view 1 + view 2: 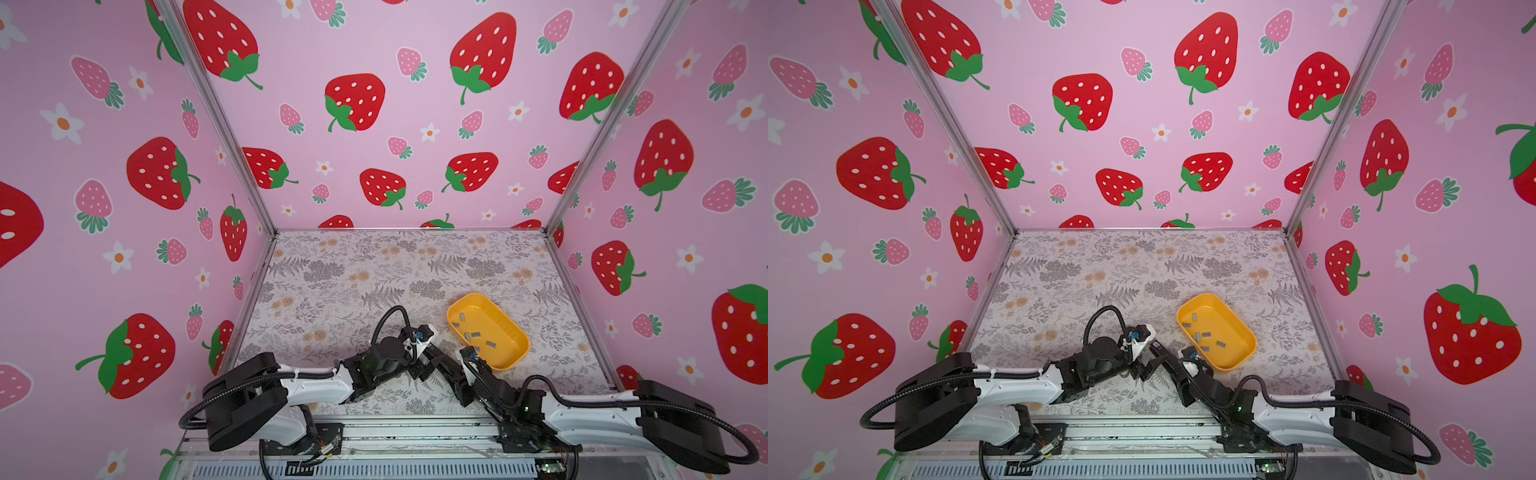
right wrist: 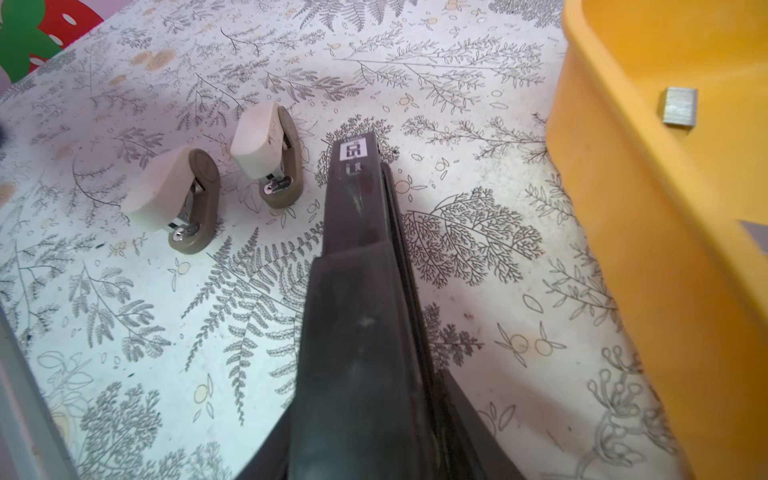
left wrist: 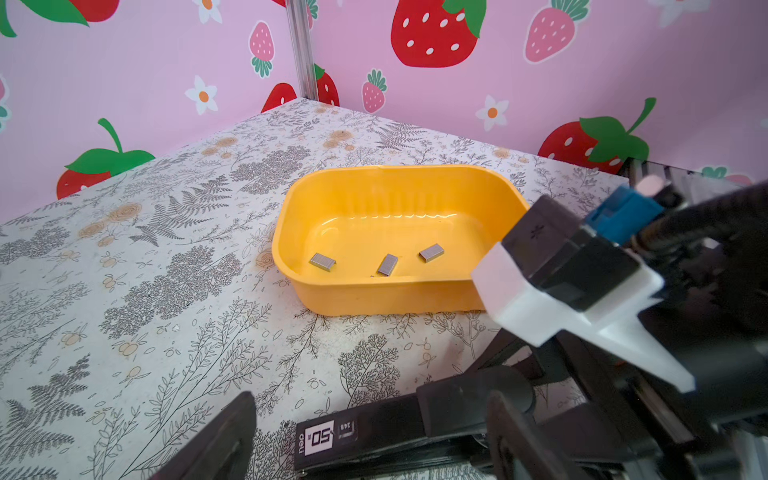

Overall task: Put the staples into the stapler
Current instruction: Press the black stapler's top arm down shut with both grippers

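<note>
stapler [image 2: 357, 291] cut off, staples [image 3: 387, 264] partly hidden

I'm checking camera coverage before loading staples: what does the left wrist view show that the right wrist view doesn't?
Only left wrist: the whole yellow tray with three strips of staples, the right arm and the wall corner. Only right wrist: two small cream-and-brown staplers beside the black stapler. Both: the black stapler's white label, part of the tray, at least one staple strip and the patterned table.
</note>
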